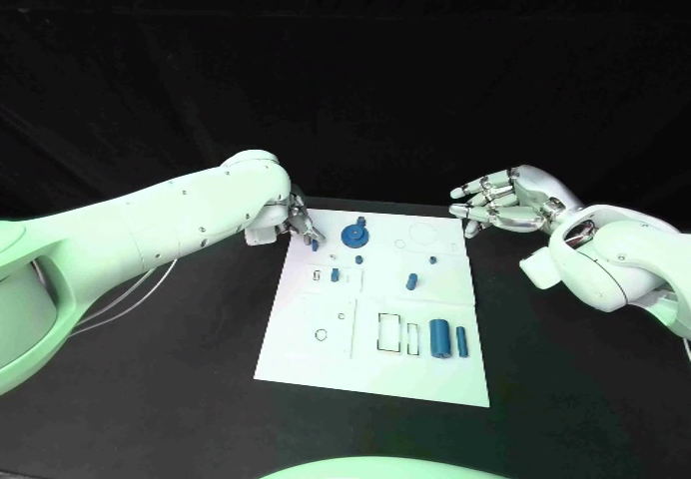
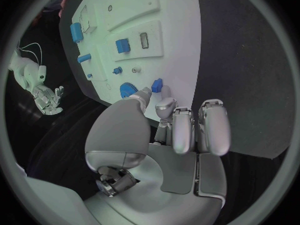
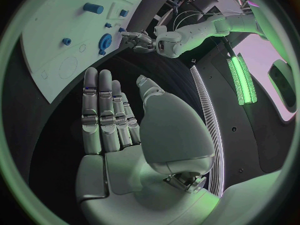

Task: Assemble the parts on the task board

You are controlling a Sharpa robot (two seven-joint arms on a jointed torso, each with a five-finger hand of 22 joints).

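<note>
The left hand (image 1: 296, 222) pinched a small blue part (image 2: 157, 85) over the task board's (image 1: 432, 374) far corner, beside the blue gear (image 1: 354, 236). The right hand (image 1: 501, 201) hovered open, empty. Risk: the slight pinch could let the part slip or tilt.

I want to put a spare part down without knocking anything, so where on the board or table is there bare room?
The task board's near strip, below the outlined rectangle and upright blue parts, is bare. So is the black table on both sides nearer the robot. The far end is crowded: the left robot hand beside the blue gear, small parts behind.
</note>
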